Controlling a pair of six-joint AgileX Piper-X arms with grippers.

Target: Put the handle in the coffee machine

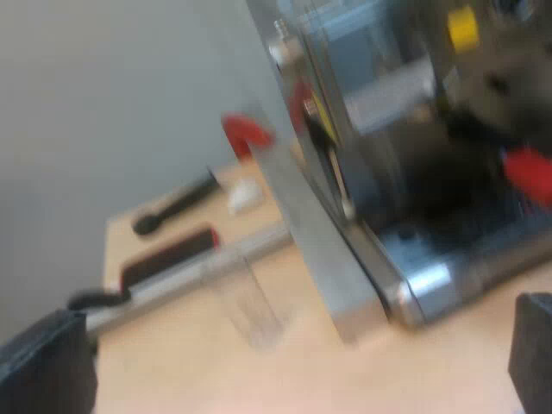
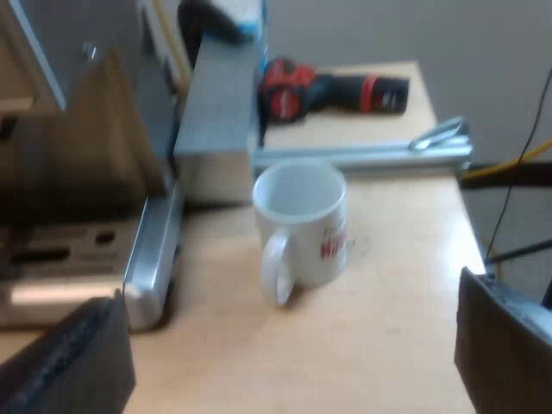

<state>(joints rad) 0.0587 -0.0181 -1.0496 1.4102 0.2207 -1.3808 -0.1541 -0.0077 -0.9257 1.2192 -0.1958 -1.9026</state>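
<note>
The espresso machine (image 1: 362, 164) stands close ahead of my left gripper (image 1: 285, 379), seen from its side and front. A red handle end (image 1: 528, 172) sticks out at the machine's front, with a dark blurred shape behind it; I cannot tell if the holder is locked in. A clear measuring glass (image 1: 250, 302) stands on the table beside the machine's metal base. The left gripper is open with nothing between its fingers (image 1: 43, 366). My right gripper (image 2: 289, 371) is open too, above the table short of a white mug (image 2: 302, 224) with red lettering, next to the machine's base (image 2: 151, 259).
A metal rail (image 1: 190, 272) crosses the wooden table (image 1: 448, 362) behind the glass, with black and red tools (image 1: 177, 203) beyond it. In the right wrist view a red and black power tool (image 2: 336, 90) lies past the rail (image 2: 362, 155). The table's edge (image 2: 448, 216) runs near the mug.
</note>
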